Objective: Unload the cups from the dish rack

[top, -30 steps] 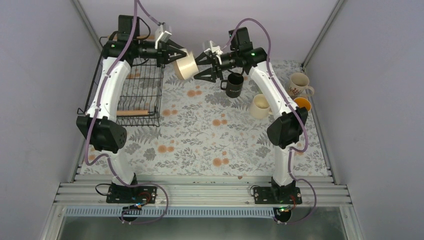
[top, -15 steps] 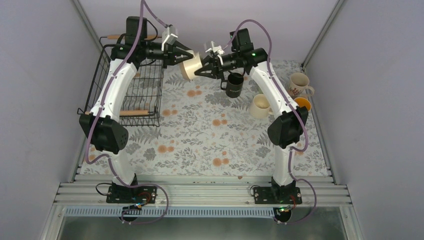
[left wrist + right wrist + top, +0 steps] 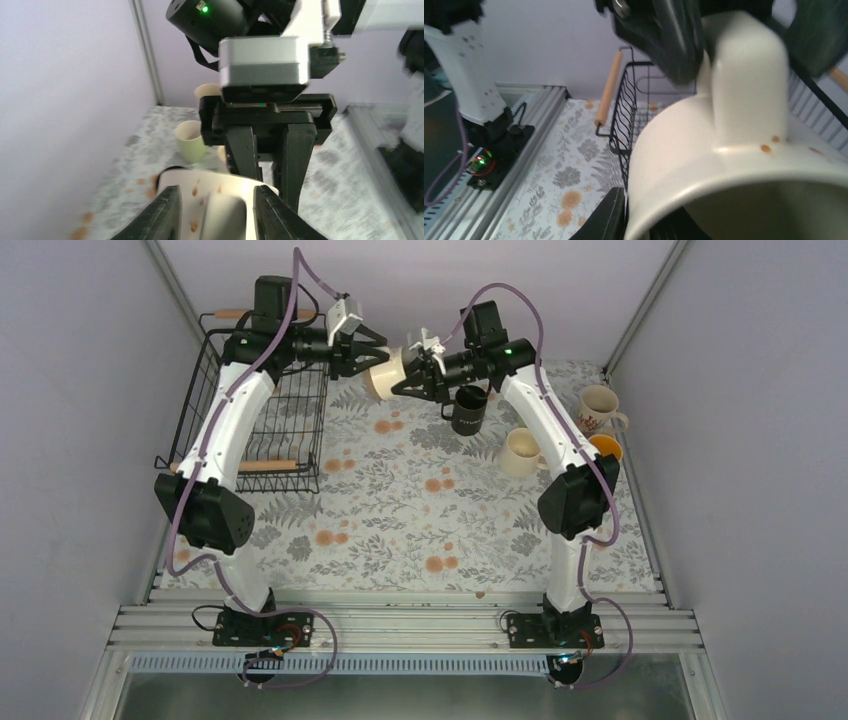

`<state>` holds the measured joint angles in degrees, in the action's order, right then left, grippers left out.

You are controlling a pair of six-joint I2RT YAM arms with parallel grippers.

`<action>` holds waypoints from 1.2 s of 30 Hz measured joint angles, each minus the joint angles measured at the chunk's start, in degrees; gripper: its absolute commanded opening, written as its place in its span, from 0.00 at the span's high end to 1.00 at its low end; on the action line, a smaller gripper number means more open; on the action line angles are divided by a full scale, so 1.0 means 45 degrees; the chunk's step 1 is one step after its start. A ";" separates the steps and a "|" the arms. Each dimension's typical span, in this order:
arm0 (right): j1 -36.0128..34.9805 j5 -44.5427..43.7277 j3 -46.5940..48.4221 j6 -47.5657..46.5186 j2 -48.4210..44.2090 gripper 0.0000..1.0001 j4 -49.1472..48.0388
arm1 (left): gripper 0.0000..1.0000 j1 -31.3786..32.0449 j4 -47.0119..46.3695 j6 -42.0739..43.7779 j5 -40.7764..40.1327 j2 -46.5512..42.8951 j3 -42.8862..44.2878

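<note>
- Mug has edged right from the dish rack, meeting the right tool.
- Right tool clamps its rim; left tool is open around its handle.
- Cream glaze, brown specks.

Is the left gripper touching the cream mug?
Not touching. The left wrist view shows the left gripper open, with gaps on both sides of the handle on the cream mug.

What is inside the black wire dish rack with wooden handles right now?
Only bare wire floor shows in the black wire dish rack; the cream mug in the right gripper is outside it. The white left arm hides its left side and far end.
</note>
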<state>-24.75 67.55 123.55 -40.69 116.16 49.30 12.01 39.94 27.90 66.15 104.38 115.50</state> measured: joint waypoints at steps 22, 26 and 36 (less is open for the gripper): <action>-0.0219 -1.0020 -0.2322 -0.1515 -0.0476 0.97 0.4439 | 0.00 -0.0039 0.1059 0.2953 -0.9884 -0.2759 -0.0525; -0.0063 -1.1317 -0.2822 -0.1370 -0.0131 0.97 0.4731 | 0.00 -0.0058 -0.0219 0.3075 -1.3464 -0.2977 -0.2152; 0.0549 -1.2789 -0.2769 -0.0986 0.1321 0.96 0.4653 | 0.00 -0.1311 -0.3099 0.3332 -1.6762 -0.5153 -0.6528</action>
<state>-22.28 10.00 111.09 -45.12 122.10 70.24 6.11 26.00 42.89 -9.28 81.19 86.13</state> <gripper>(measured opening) 0.079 0.998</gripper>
